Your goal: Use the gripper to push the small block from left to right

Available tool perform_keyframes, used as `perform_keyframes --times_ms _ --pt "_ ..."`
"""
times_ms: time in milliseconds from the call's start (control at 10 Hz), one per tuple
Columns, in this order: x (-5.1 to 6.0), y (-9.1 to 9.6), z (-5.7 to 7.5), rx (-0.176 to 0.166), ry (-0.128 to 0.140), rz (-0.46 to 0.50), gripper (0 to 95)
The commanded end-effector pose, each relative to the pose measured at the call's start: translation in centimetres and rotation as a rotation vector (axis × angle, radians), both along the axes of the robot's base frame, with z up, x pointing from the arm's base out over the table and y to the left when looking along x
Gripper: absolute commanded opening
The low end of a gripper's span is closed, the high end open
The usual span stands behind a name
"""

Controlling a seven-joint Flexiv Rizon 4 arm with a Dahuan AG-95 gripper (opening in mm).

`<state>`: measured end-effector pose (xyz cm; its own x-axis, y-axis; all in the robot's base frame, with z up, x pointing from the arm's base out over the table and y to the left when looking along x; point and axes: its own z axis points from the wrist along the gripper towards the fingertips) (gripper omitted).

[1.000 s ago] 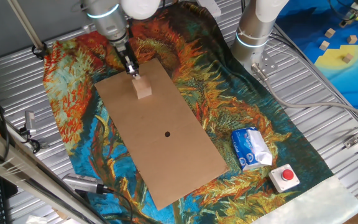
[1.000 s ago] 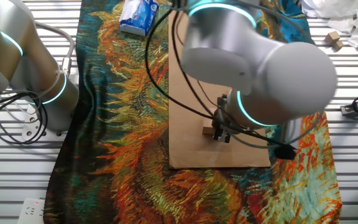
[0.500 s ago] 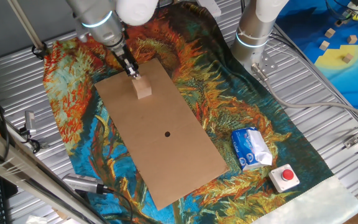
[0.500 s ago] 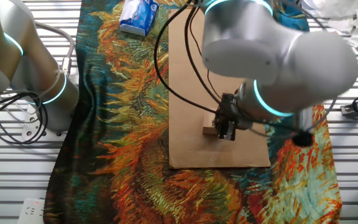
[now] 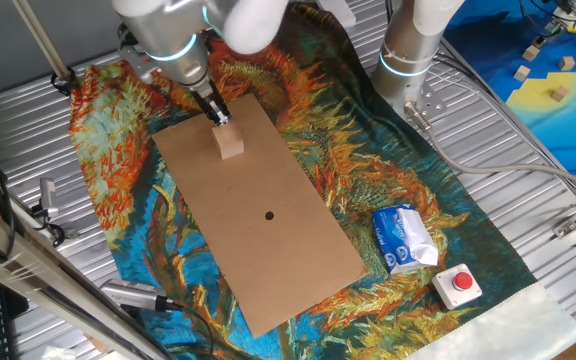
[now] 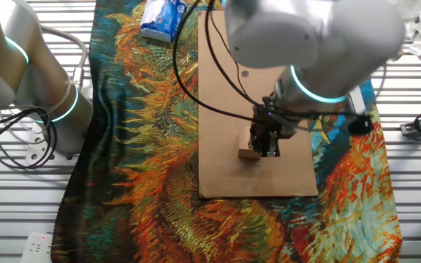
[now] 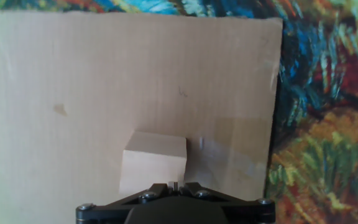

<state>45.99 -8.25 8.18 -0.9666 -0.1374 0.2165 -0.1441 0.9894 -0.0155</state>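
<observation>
The small block (image 5: 231, 143) is a light-tan wooden cube on the brown board (image 5: 268, 215), near the board's far end. It also shows in the other fixed view (image 6: 248, 153) and in the hand view (image 7: 154, 163). My gripper (image 5: 220, 117) is shut, its narrow black tip set against the block's far side. In the other fixed view the gripper (image 6: 267, 148) stands right beside the block. In the hand view the gripper (image 7: 174, 186) has its fingers together, just in front of the block.
The board lies on a colourful cloth (image 5: 118, 160). A blue-white packet (image 5: 404, 238) and a red button box (image 5: 459, 284) lie near the cloth's near right corner. A second arm column (image 5: 413, 45) stands at the back. Tiny wooden blocks (image 5: 560, 92) lie on a blue-yellow mat.
The arm's upper body has swung and the tip has shifted slightly. The block stays in almost the same spot.
</observation>
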Motion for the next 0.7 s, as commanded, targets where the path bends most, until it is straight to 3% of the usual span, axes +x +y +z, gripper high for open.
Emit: perform_keyframes --times_ms 100,500,700 --pt "-0.1 -0.2 0.0 0.006 0.001 0.004 0.0" --pt "-1.3 -0.8 -0.4 0.01 0.002 0.007 0.0" --pt "-3.1 -1.3 -1.6 0.019 -0.009 0.012 0.0"
